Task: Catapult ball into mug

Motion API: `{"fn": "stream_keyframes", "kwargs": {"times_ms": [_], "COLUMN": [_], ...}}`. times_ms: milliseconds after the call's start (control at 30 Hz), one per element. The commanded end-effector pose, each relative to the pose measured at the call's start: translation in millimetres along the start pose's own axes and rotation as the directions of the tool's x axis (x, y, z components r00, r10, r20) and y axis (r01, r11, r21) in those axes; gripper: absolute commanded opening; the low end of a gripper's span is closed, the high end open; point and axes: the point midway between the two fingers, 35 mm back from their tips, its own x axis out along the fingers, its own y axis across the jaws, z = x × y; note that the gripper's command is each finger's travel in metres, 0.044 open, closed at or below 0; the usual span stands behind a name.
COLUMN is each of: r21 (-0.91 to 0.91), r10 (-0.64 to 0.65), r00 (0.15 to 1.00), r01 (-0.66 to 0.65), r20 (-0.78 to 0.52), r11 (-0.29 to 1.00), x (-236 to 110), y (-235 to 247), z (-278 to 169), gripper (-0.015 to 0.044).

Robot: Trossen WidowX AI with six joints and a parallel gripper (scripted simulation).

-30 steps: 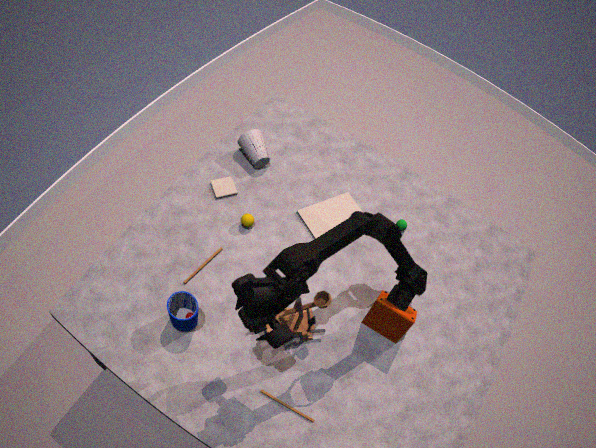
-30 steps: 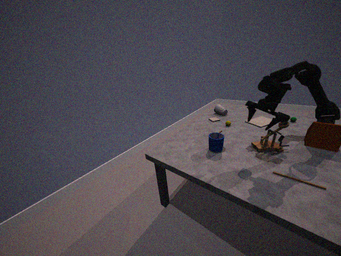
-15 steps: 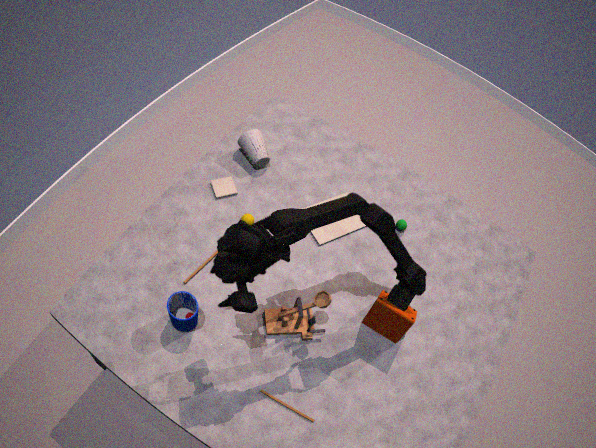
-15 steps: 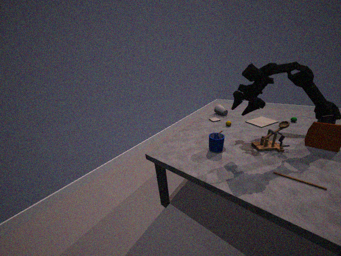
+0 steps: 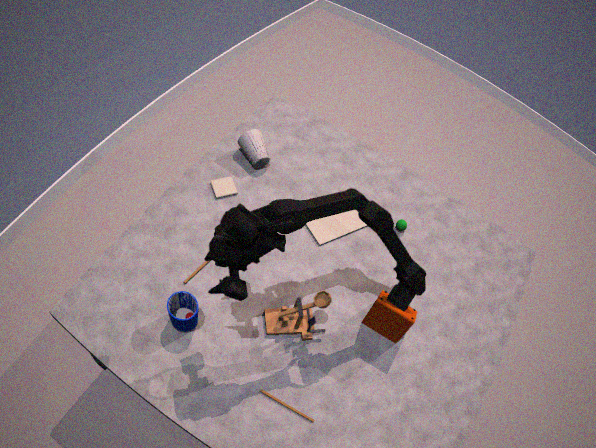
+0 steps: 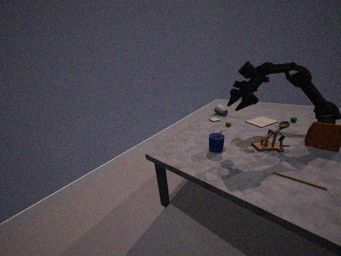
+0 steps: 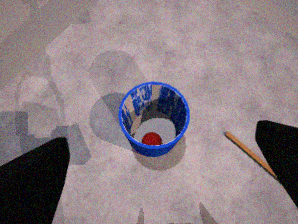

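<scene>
The blue mug (image 5: 184, 325) (image 6: 216, 144) (image 7: 160, 151) stands upright near the table's left corner. A red ball (image 5: 189, 316) (image 7: 151, 139) lies inside it on the bottom. The wooden catapult (image 5: 274, 324) (image 6: 262, 147) stands between the mug and the arm's orange base; its arm is tilted up with the spoon end toward the orange base, and no ball shows in the spoon. My gripper (image 5: 210, 275) (image 6: 232, 108) is open and empty, raised above the table near the mug. In the wrist view the mug shows between the fingers.
A yellow ball (image 6: 228, 123), green ball (image 5: 401, 225) (image 6: 293, 119), tipped white cup (image 5: 254, 147) (image 6: 220, 110), small pale tile (image 5: 224, 187) (image 6: 214, 119) and larger pale board (image 5: 335, 228) (image 6: 261, 122) lie farther back. One stick (image 5: 196, 272) (image 7: 250, 155) lies near the mug, another (image 5: 287, 406) (image 6: 300, 180) near the front edge.
</scene>
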Motion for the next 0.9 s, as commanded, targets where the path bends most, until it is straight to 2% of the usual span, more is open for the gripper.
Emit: {"fn": "stream_keyframes", "kwargs": {"times_ms": [0,867], "r21": [0.007,0.011], "r10": [0.003,-0.003], "r00": [1.0,1.0], "r01": [-0.003,0.003], "r20": [0.004,0.013], "r11": [1.0,1.0], "x": [-0.1,-3.4], "y": [-0.4,-4.0], "z": [1.2,3.0], "gripper": [0.044,0.044]}}
